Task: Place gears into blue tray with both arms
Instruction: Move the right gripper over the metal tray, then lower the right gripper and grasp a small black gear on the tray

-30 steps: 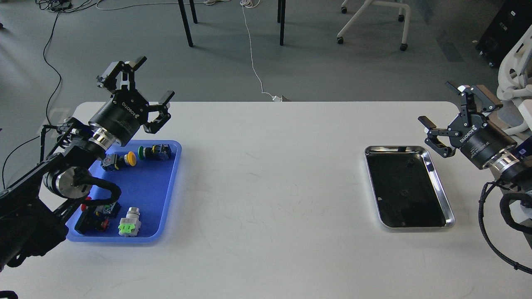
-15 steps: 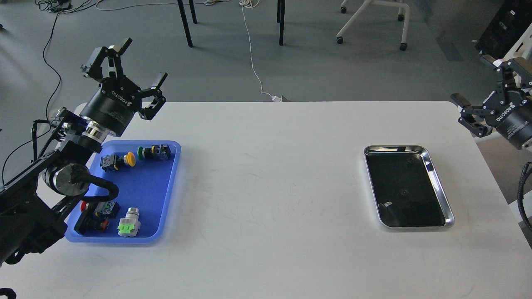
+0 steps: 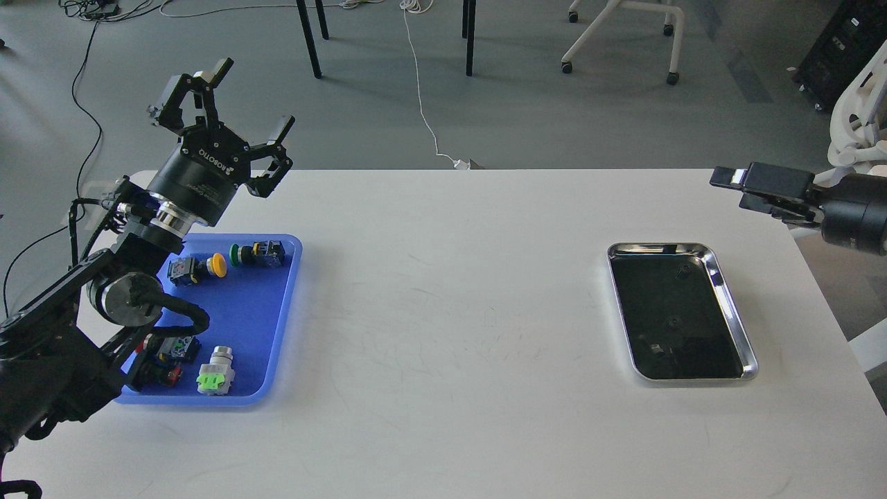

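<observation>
The blue tray (image 3: 258,326) lies at the table's left end, holding several push-button switches. Two tiny dark gears (image 3: 682,272) (image 3: 671,323) show faintly on the mirror-like bottom of the steel tray (image 3: 752,360) at the right. My left gripper (image 3: 254,95) hangs open and empty above the blue tray's far edge. My right gripper (image 3: 725,177) is in the air over the table's right far corner, beyond the steel tray. It is turned edge-on, so its fingers overlap and I cannot tell them apart.
The switches include a yellow-capped one (image 3: 208,266), a green-capped one (image 3: 258,254) and a white one with a green tab (image 3: 216,373). My left arm covers the blue tray's left side. Chair and table legs stand on the floor beyond the table.
The right gripper swung back leftward over the table corner and rolled edge-on. The left gripper shifted slightly right, staying open.
</observation>
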